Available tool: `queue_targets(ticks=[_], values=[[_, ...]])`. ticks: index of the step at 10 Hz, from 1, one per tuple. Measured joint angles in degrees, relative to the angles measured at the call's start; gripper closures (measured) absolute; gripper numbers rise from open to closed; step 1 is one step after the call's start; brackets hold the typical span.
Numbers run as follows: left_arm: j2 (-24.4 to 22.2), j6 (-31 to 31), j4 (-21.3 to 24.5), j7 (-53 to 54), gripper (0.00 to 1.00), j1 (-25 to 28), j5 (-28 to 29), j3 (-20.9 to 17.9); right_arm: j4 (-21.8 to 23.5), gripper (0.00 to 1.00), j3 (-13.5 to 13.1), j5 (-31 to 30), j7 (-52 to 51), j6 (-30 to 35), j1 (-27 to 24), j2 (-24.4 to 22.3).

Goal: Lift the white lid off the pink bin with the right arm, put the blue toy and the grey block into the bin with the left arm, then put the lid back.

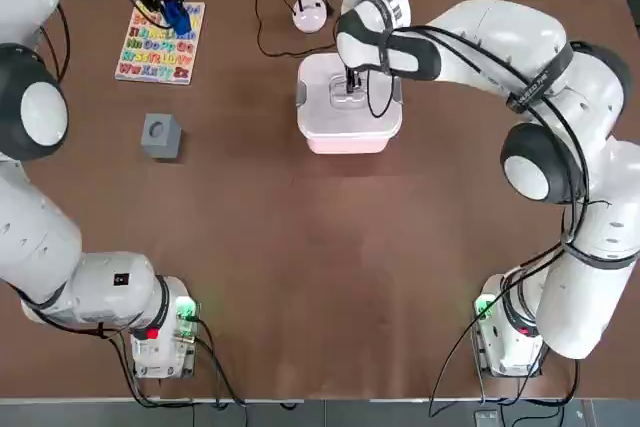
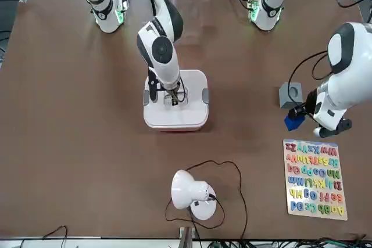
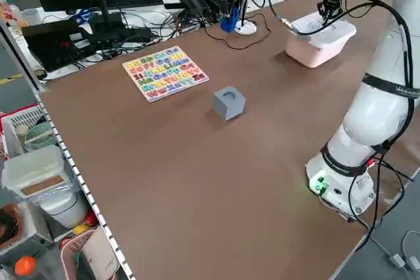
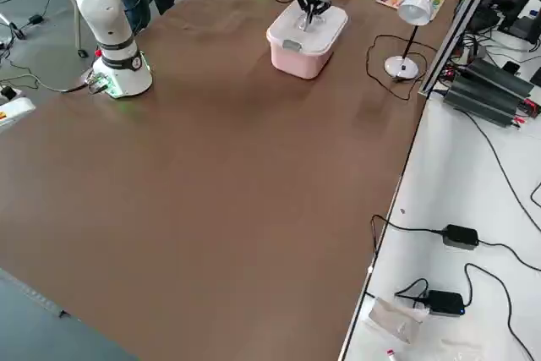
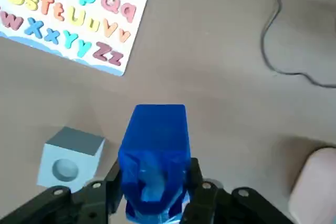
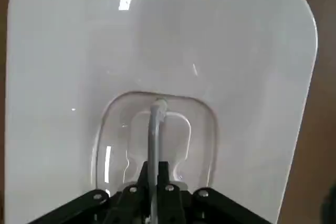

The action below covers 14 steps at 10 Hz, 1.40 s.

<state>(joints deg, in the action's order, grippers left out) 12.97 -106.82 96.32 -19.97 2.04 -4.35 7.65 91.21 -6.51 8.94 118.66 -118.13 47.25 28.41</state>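
The white lid [image 1: 325, 82] sits on the pink bin [image 1: 348, 142] at the table's far middle. My right gripper [image 1: 351, 82] reaches down into the lid's recessed centre and is shut on its thin handle [image 6: 153, 129]. At the far left my left gripper [image 1: 172, 9] hangs above the table, shut on the blue toy [image 5: 155, 150], which also shows in the front view [image 2: 293, 121]. The grey block [image 1: 161, 134] rests on the table nearer the robot than that gripper, with its round mark facing up.
A colourful alphabet puzzle [image 1: 160, 42] lies under and beside the left gripper. A small round white lamp [image 1: 310, 14] with a black cable stands behind the bin. Cables run along the far edge. Bare brown tabletop [image 1: 320, 277] stretches toward the arm bases.
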Motion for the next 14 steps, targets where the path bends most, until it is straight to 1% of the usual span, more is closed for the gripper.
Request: queue_targets(ticks=[3, 5, 6, 8, 10, 12, 14], values=[[0.2, 0.4, -2.7, -6.0, 0.49, -2.4, -0.1, 0.3, -0.3, 0.93, -0.1, 0.0, -0.2, 1.4, -0.1, -2.4], [0.3, 1.7, -4.9, -11.4, 0.49, -5.2, -0.2, 0.5, -0.4, 0.93, -0.2, 0.0, -0.2, 2.4, -0.4, -3.4], [0.3, 2.1, -6.1, -15.7, 0.49, -7.7, -0.3, 0.8, -0.6, 0.93, -0.2, 0.0, -0.7, 4.4, -1.0, -4.1], [0.6, 2.3, -6.8, -23.9, 0.49, -13.4, -0.3, 1.0, -1.6, 0.93, -0.3, 0.9, -4.4, 10.9, -4.1, -6.7], [2.6, 2.2, -8.4, -30.2, 0.49, -18.0, -0.9, 1.1, -2.9, 0.93, -0.3, 2.3, -7.6, 16.4, -6.6, -8.7], [6.2, 2.0, -11.4, -36.0, 0.49, -23.4, -1.4, 1.2, -4.0, 0.93, -0.4, 2.4, -10.3, 19.6, -8.8, -8.9], [9.0, -1.0, -12.4, -40.5, 0.49, -28.7, -1.8, 1.2, -4.9, 0.93, -0.5, 2.4, -14.2, 22.1, -12.2, -9.4]])
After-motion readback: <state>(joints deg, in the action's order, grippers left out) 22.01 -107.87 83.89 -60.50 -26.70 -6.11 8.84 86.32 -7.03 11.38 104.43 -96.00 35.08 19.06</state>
